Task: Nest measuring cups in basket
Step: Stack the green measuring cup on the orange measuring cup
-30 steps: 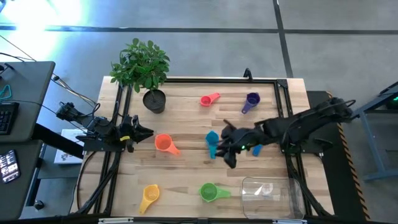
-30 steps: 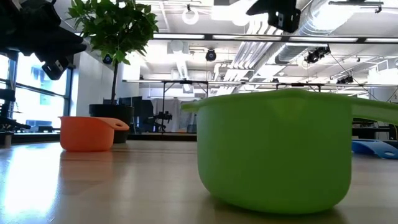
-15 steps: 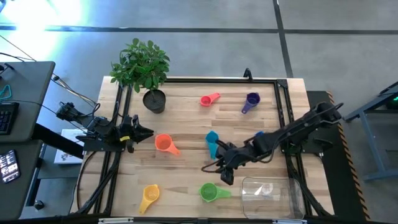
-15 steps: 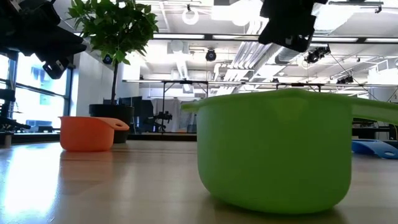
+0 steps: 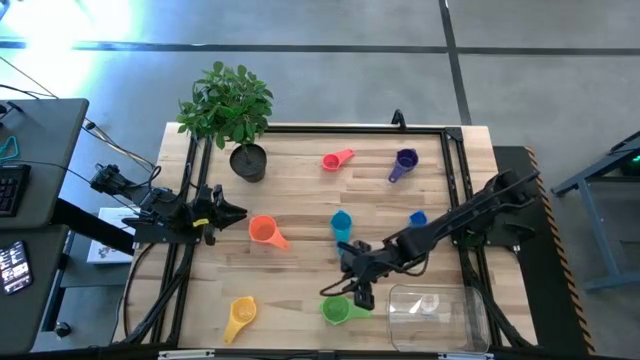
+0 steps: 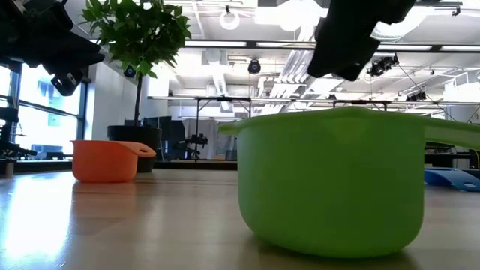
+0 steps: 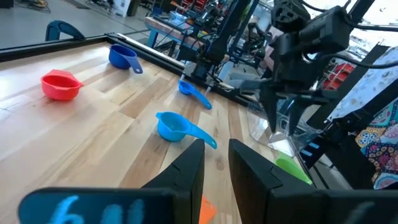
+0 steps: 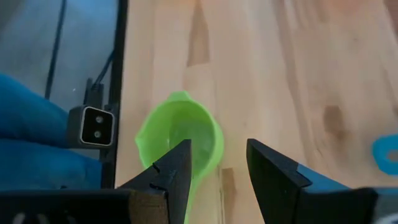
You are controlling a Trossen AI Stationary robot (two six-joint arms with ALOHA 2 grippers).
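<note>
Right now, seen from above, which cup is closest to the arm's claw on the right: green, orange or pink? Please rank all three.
From the right gripper:
1. Green cup, just beside it near the front edge.
2. Orange cup, mid-table toward the left arm.
3. Pink cup, at the far edge.

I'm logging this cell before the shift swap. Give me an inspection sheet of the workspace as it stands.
Surface: pale wooden table, black rail frame.
Job's things: green plastic measuring cup beside clear plastic basket; orange, yellow, pink, purple, teal and blue cups scattered.
Clutter: potted plant in dark pot.
Grippers: right gripper open above the green cup; left gripper open, waiting at left edge.
Cables: black leads by left arm.
Surroundings: desk with keyboard.
</note>
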